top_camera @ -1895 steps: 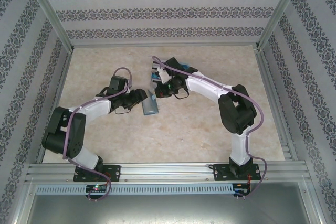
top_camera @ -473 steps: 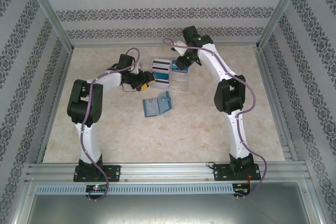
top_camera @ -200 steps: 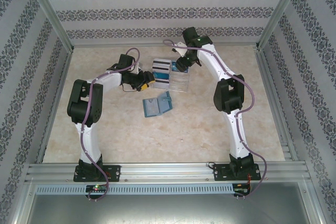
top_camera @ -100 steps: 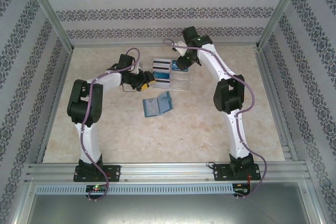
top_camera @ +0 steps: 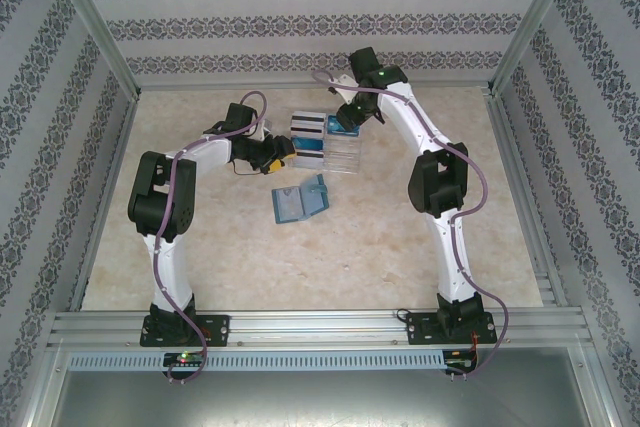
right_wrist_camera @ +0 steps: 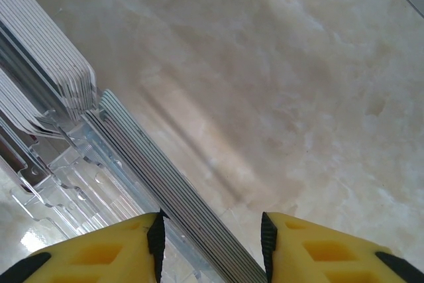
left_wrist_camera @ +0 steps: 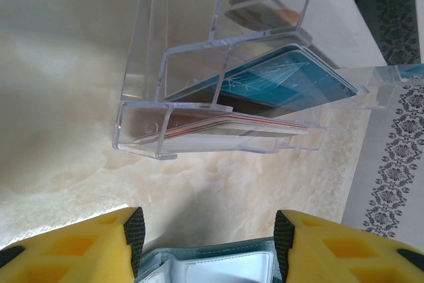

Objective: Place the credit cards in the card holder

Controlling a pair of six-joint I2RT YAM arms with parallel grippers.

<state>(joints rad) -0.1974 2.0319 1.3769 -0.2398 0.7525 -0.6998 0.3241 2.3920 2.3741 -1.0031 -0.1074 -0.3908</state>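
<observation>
So the step here looks like picking a card out of the rack. The credit cards (left_wrist_camera: 278,81) are standing on edge in the slots of a clear rack (top_camera: 340,157) toward the far side of the table (top_camera: 350,267). The card holder (top_camera: 300,202) lies open on the table just in front of the rack, nothing in the pockets as far as the overhead view shows.

The right fingers (right_wrist_camera: 212,223) are down at the far right end of the rack, one on each side of a bunch of cards seen edge-on. There's a visible gap on one side, so they're spread around the bunch, not pinching it yet.

The left fingers (left_wrist_camera: 207,220) are parked at the rack's left end, facing it, standing apart. A pale blue thing (left_wrist_camera: 205,271) sits between them at the bottom edge of the left wrist view. It's the open card holder lying on the table, and it isn't gripped.

Next move, best guess: squeeze, lift straight up out of the slot, carry it over to the holder. The tricky bit is that the bunch looks like several cards, so the right arm could easily pull more than one. The rack is light too, so it may tip or drag unless the left arm steadies it.
</observation>
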